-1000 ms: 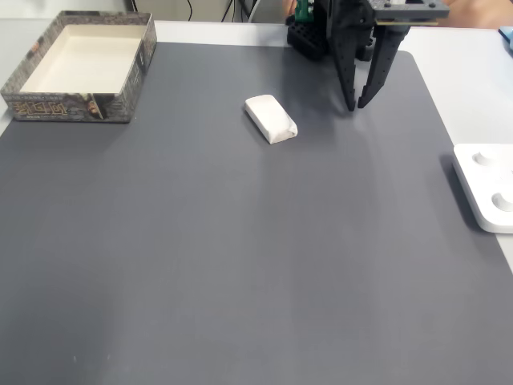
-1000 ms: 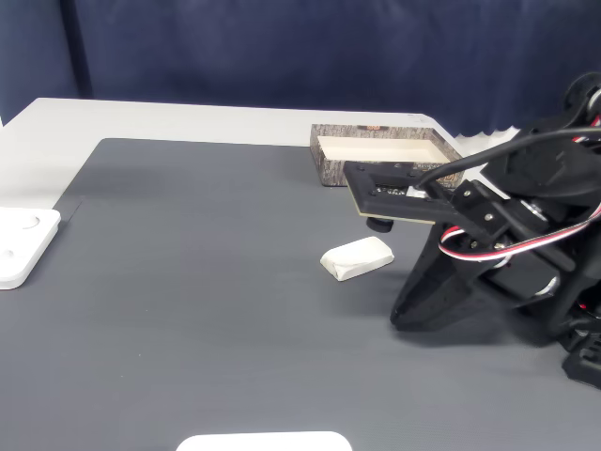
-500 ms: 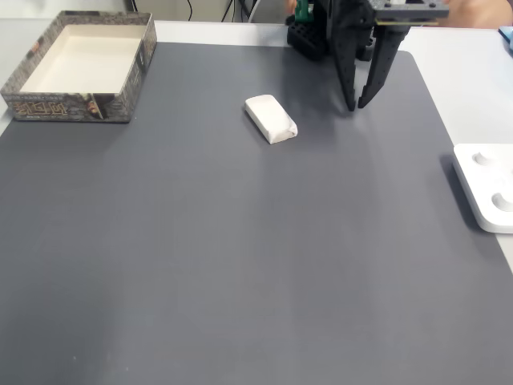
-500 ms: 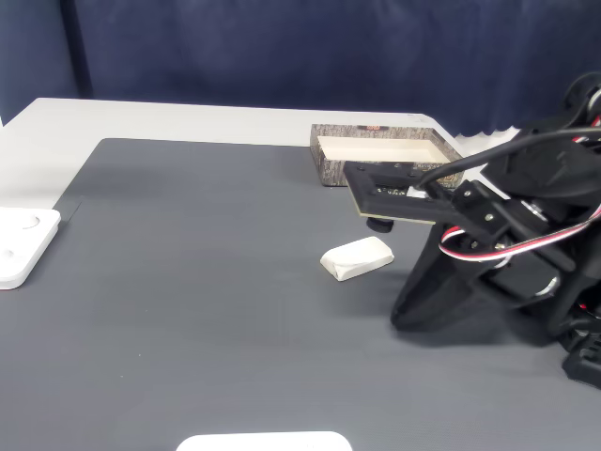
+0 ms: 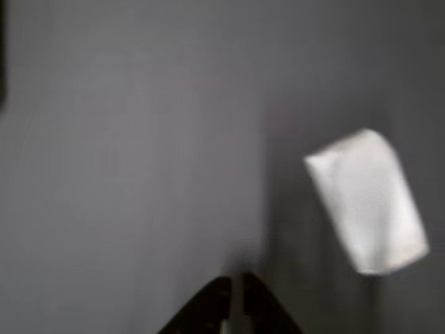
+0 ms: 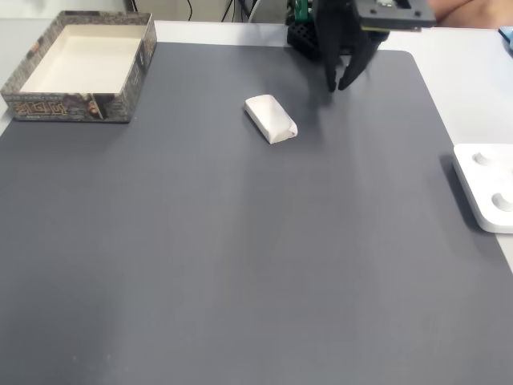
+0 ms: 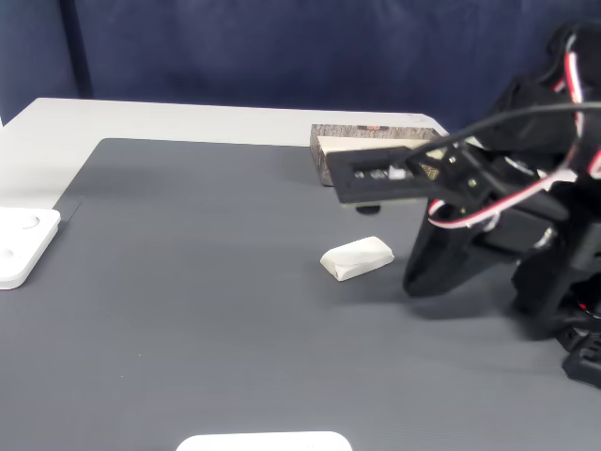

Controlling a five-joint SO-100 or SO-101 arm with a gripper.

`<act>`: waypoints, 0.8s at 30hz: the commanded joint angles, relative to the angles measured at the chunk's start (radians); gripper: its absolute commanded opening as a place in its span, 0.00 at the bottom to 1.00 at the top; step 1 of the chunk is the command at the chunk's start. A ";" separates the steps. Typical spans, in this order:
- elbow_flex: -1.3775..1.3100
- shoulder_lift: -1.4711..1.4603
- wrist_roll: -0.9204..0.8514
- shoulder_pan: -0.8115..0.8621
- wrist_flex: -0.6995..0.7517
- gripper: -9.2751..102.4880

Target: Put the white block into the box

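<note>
On the dark grey mat, well apart from everything else, the white block [image 6: 271, 119] lies flat and skewed, its long axis running diagonally in a fixed view. It is untouched. Far off at that view's upper left sits the box [image 6: 127, 91], empty, its cream floor bare. Just beyond the block, toward the arm's base, the end effector [image 6: 337, 84] hangs with its tips pointing down at the mat, its fingers drawn close together with only a sliver of gap in the other view [image 5: 232, 296], where the block [image 5: 366, 200] sits up and to the right of the tips.

The step in hand looks like the approach. To do it well, the fingers should spread first, the wrist should turn so they straddle the block's short width rather than its length, and only then descend squarely over its middle.

Compared with half a second ago, the end effector has narrowed from a clear spread and has swung nearer the block's far side; the block and box have not shifted. A white device [image 6: 485, 187] rests at the table's right edge.
</note>
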 commanded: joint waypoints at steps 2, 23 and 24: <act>-0.262 -0.258 0.061 0.121 -0.009 0.07; -0.518 -0.650 0.282 0.393 0.038 0.07; -0.531 -0.667 0.299 0.393 0.038 0.07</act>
